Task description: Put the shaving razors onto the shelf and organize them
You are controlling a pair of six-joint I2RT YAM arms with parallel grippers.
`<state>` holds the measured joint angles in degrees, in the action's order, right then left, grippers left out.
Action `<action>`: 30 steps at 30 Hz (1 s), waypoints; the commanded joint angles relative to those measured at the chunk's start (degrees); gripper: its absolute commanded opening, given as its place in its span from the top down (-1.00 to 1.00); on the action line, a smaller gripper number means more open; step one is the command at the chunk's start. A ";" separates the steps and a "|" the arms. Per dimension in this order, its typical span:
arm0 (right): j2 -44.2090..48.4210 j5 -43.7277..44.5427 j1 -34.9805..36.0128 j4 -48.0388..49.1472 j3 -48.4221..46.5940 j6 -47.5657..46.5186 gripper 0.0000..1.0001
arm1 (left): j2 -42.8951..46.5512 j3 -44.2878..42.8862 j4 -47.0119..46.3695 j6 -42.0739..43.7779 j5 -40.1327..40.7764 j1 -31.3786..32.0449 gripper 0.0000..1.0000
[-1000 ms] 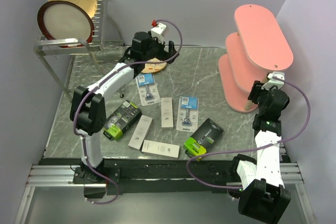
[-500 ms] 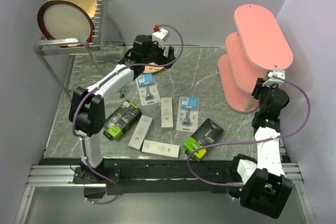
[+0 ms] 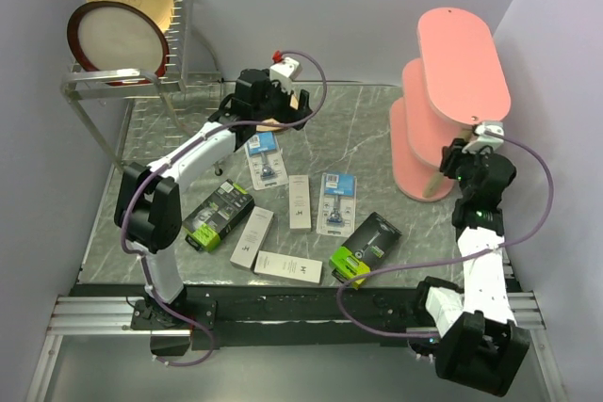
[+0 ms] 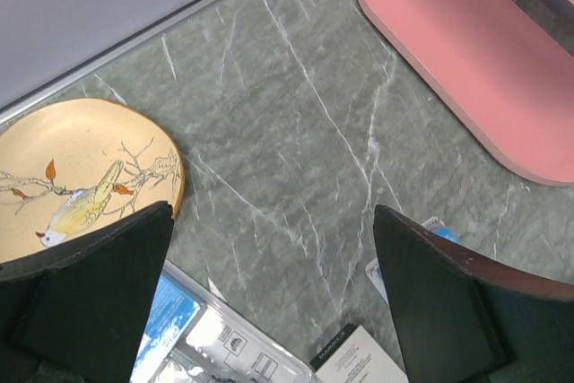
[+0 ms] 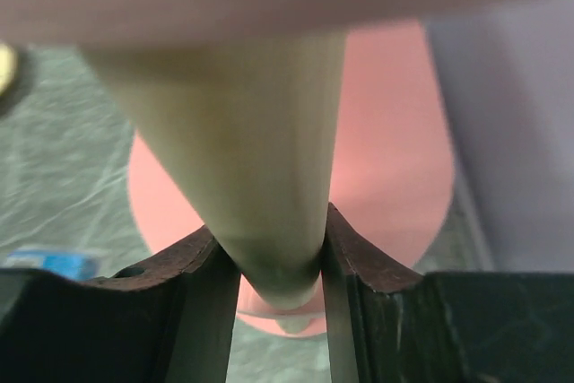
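The shaving razors lie loose on the marble table: a black-and-lime box (image 3: 219,215) and another (image 3: 365,247), two blue-white blister cards (image 3: 265,157) (image 3: 334,202), and white boxes such as (image 3: 299,201). The pink shelf (image 3: 462,63) stands at the right. My right gripper (image 3: 450,165) (image 5: 273,266) is shut on one of its wooden posts (image 5: 242,132), with both fingers pressed against it. My left gripper (image 3: 287,108) (image 4: 269,302) hangs open over the back of the table. Below it are a blister card (image 4: 206,338) and a white box (image 4: 359,361).
A small bird-painted plate (image 4: 81,168) lies on the table under my left gripper. A wire dish rack (image 3: 122,72) with plates stands at the back left. The shelf's bottom board (image 4: 466,69) reaches toward the table's middle. Walls close in on both sides.
My right gripper has closed onto the shelf's post, and the shelf has shifted a little to the left. The left gripper has drifted slightly left and stays open.
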<state>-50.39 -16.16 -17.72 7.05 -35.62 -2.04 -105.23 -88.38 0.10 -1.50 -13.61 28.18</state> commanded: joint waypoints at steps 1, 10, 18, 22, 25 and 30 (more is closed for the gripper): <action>-1.46 -10.38 10.74 -0.64 -4.63 14.59 0.30 | 4.41 1.45 -2.56 0.18 0.33 0.29 -0.99; -10.94 -6.60 28.16 9.46 -6.30 22.16 -0.20 | 8.81 5.14 -0.45 -0.08 1.39 0.29 -0.99; -14.23 -7.14 34.42 7.06 -12.10 20.33 -1.00 | 14.08 11.90 -4.38 -4.21 -4.92 0.47 -0.99; -5.88 -5.46 31.62 -3.95 -12.03 11.56 -1.00 | 14.97 15.60 -12.74 -5.44 -7.84 4.23 -0.99; -0.77 -4.76 29.42 -12.21 -11.84 8.12 -1.00 | 12.69 15.43 -18.28 -5.62 -10.12 6.70 -0.99; 1.52 -1.77 19.14 -20.32 -12.72 10.83 -1.00 | 7.33 12.01 -23.29 -6.68 -13.02 8.55 -0.99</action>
<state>-49.30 -20.45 7.84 -4.67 -46.00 9.02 -94.50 -72.97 -14.37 -6.57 -22.28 35.75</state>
